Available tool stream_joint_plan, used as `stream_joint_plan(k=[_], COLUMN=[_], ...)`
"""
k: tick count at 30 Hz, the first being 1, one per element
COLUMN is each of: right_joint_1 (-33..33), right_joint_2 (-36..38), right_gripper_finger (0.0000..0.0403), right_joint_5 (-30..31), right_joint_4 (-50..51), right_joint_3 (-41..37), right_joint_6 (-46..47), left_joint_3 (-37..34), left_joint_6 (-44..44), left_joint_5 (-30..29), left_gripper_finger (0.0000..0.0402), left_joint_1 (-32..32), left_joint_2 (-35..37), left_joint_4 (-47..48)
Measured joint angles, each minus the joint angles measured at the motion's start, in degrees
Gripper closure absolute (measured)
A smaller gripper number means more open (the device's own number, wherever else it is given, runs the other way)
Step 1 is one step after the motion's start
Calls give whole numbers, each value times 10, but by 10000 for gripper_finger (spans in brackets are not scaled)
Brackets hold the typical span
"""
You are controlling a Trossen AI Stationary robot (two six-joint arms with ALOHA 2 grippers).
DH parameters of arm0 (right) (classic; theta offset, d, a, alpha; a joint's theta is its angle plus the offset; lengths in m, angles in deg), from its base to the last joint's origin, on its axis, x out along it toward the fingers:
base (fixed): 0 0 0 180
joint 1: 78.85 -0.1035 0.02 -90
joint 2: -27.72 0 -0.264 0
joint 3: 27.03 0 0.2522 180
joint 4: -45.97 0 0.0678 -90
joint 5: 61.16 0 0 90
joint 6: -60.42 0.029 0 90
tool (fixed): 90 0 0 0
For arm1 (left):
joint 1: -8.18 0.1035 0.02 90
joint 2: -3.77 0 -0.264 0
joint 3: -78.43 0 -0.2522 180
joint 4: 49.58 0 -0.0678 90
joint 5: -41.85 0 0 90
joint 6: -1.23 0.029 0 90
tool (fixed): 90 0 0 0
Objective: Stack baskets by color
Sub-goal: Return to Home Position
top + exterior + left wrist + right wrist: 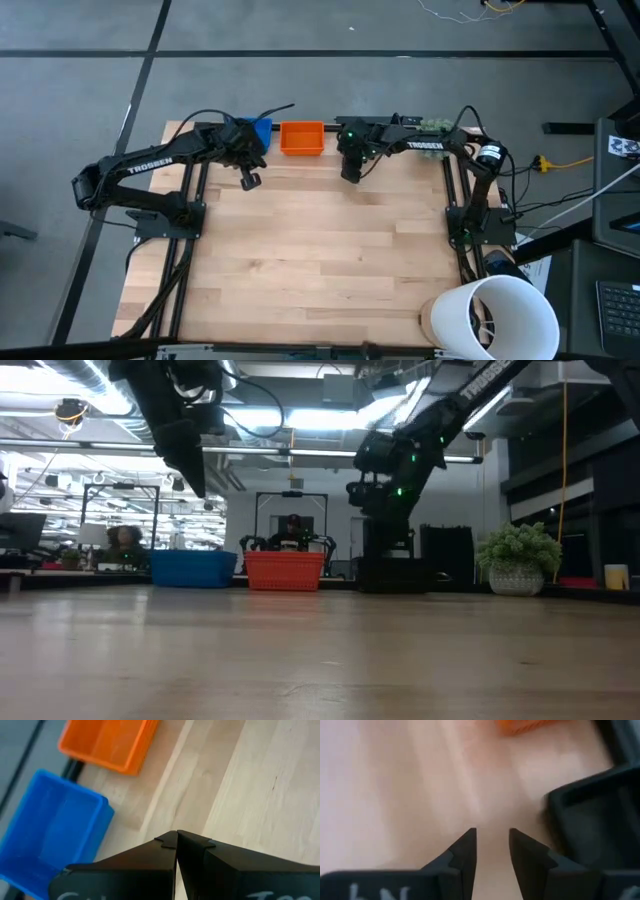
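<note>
Three baskets stand along the table's far edge: a blue basket (261, 130), an orange basket (301, 138) to its right, and a black basket (590, 820) farther right, each resting flat on its bottom. My right gripper (492, 836) is open and points steeply down over bare wood just beside the black basket's rim, with nothing between its fingers. In the low view the black basket (395, 573) sits right under that arm. My left gripper (250, 181) is shut and empty. It hangs above the table, nearer than the blue basket (50, 835).
A large white bucket (495, 315) stands at the table's near right corner. A small green plant (518, 560) sits at the far right. Bare wood (320, 250) fills the middle and near part of the table. People sit in the room behind.
</note>
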Motion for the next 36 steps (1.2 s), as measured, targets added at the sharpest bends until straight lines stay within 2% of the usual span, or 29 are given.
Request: stream_joint_plan(k=[8, 11, 16, 20, 23, 26, 30, 34, 36], right_joint_1=[-82, -122, -174, -209, -235, -265, -298, -312, -316], right_joint_2=[70, 117, 289, 436, 530, 604, 681, 741, 772], right_gripper_finger=[288, 288, 288, 288, 288, 288, 288, 288, 288], right_joint_5=[-121, -130, -186, -161, -146, -91, 5, 16, 16], right_joint_4=[232, 260, 54, -128, -242, -293, -347, -436, -440], right_joint_3=[71, 42, -118, -251, -328, -396, -482, -572, -609], right_joint_6=[27, 44, 71, 129, 164, 200, 202, 205, 219], left_joint_3=[0, -21, -165, -269, -331, -374, -418, -447, -456], left_joint_6=[-106, -121, -173, -219, -225, -217, -209, -220, -216], left_joint_5=[7, 7, 19, 67, 55, 47, 37, 18, 17], left_gripper_finger=[401, 401, 401, 401, 401, 401, 401, 401, 401], left_joint_1=[-27, -49, -77, -98, -118, -136, -147, -149, -149], left_joint_2=[34, 84, 249, 385, 457, 506, 548, 583, 596], left_joint_4=[72, 56, -69, -200, -272, -338, -349, -357, -358])
